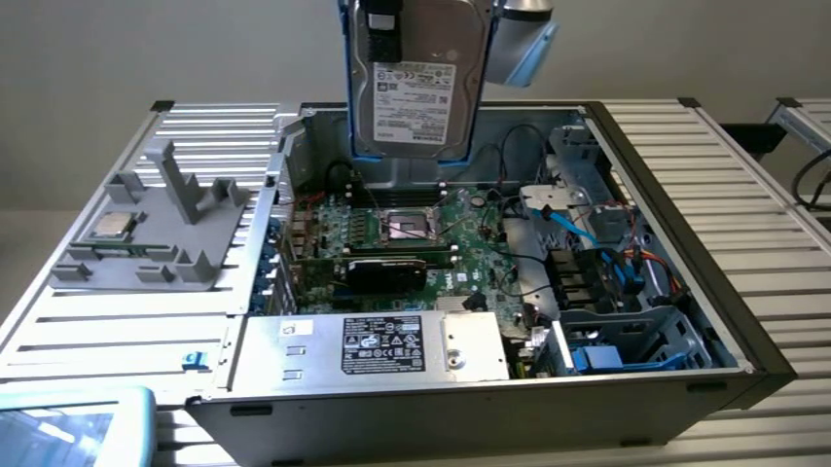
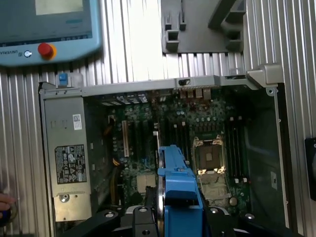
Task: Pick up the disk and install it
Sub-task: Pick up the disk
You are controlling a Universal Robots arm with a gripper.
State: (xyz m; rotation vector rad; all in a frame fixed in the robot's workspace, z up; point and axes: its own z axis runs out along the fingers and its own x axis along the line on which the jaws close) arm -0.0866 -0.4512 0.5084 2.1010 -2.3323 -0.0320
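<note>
The disk (image 1: 415, 88), a silver-grey hard drive with a white label in a blue carrier, hangs on edge high over the open computer case (image 1: 675, 292). My gripper (image 1: 422, 8) is shut on its upper end at the top of the exterior view. In the wrist view the disk's blue carrier (image 2: 177, 182) stands edge-on between my black fingers (image 2: 143, 222), with the gripper (image 2: 180, 219) closed on it. Straight below lies the motherboard (image 2: 148, 133) with its processor socket (image 2: 210, 158).
A silver power supply box (image 1: 377, 345) fills the case's near corner. A metal drive cage with blue parts (image 1: 636, 341) sits at the exterior view's right. A grey fixture (image 1: 156, 233) holds a small processor chip (image 1: 115, 226). A teach pendant (image 2: 47, 24) lies on the slatted table. A hand (image 2: 4, 205) shows at the edge.
</note>
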